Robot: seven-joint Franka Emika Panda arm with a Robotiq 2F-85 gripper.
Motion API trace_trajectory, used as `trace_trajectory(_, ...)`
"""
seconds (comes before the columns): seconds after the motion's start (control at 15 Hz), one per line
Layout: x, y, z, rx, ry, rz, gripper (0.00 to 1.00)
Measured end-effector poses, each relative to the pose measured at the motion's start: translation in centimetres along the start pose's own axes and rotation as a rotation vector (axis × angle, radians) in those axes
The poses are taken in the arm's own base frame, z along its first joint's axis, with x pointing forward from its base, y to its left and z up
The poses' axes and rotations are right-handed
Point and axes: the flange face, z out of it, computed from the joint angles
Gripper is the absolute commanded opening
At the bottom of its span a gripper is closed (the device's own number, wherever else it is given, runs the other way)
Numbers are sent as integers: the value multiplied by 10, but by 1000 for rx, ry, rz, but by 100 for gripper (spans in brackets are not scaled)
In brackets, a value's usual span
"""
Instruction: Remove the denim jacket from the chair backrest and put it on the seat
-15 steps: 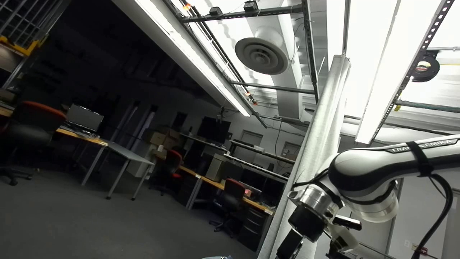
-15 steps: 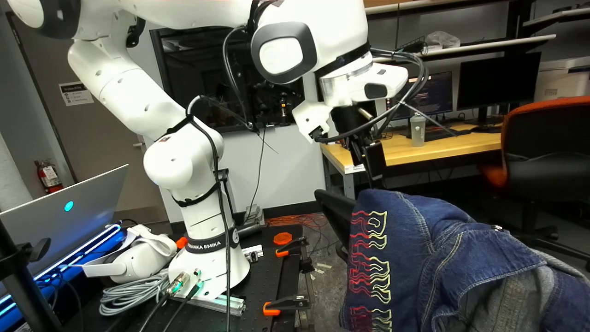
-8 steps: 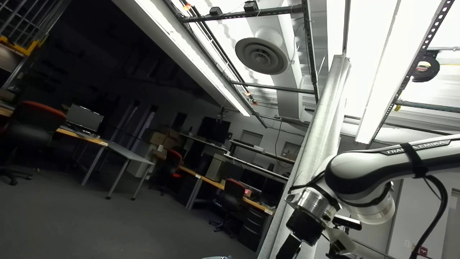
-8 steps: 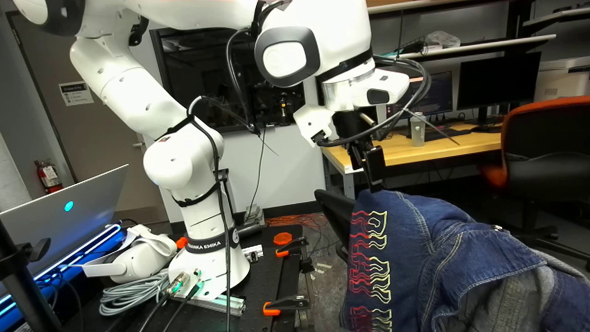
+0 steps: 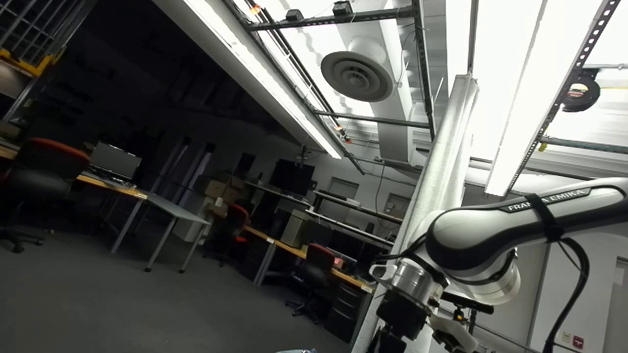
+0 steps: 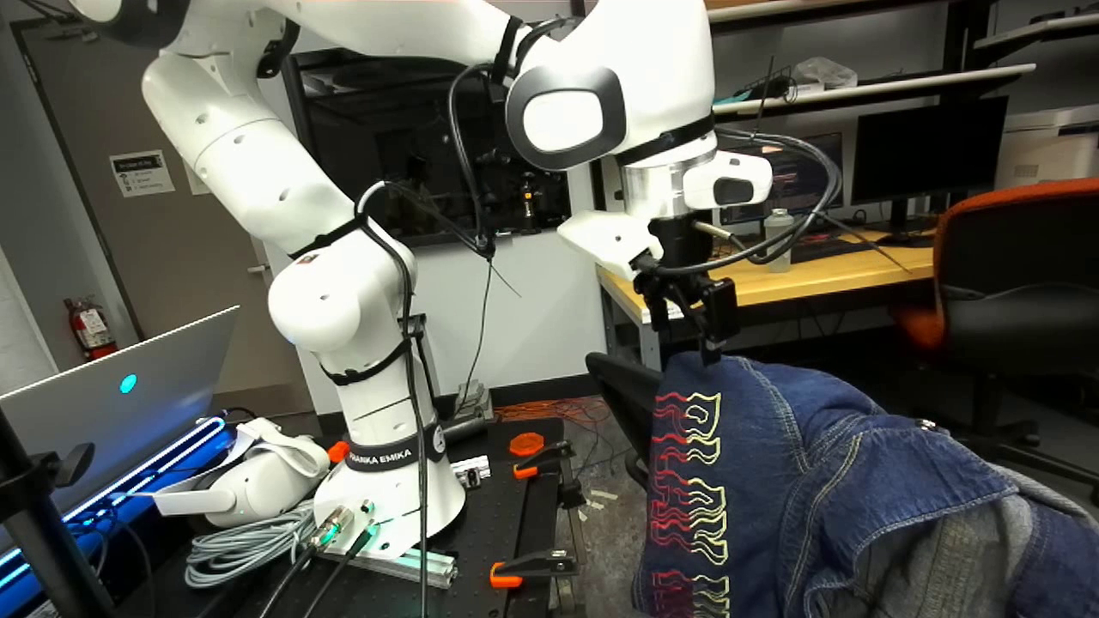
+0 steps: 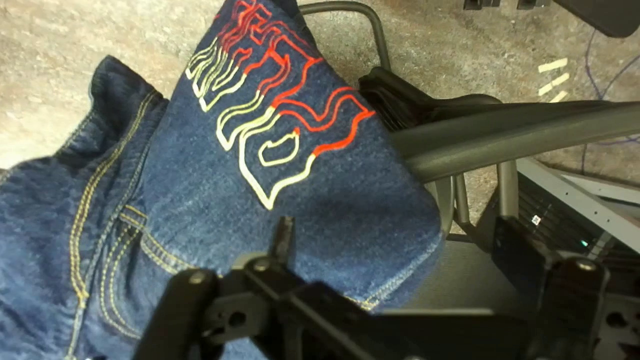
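Observation:
The denim jacket [image 6: 773,498] is dark blue with pale seams and red and yellow outlined lettering. It hangs over the black chair [image 6: 620,382], covering most of it in an exterior view. The jacket [image 7: 190,170] also fills the left and middle of the wrist view. My gripper [image 6: 687,336] points down at the jacket's upper corner. In the wrist view my gripper [image 7: 395,225] is open, one finger over the cloth and one beyond its edge; nothing is held. Whether a fingertip touches the cloth is unclear. My gripper [image 5: 387,340] is cut off at the bottom of an exterior view.
A dark chair bar [image 7: 520,135] sticks out beside the jacket, above a grey flat surface [image 7: 455,280]. A wooden desk [image 6: 824,279] stands behind, with an orange chair [image 6: 1013,257] at the right. The black robot table [image 6: 506,515] carries clamps and cables.
The gripper has moved down to the jacket's upper corner and turned to a more upright pose, shifting slightly right in the view with the jacket. The jacket has not visibly moved.

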Motion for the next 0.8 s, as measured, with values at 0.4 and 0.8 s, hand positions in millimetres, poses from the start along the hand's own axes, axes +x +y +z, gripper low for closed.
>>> trace_trajectory(0.4, 12, -13, 1, -35, 18, -168, 100)
trace_trajectory(0.8, 7, -17, 23, -94, 59, -336, 100)
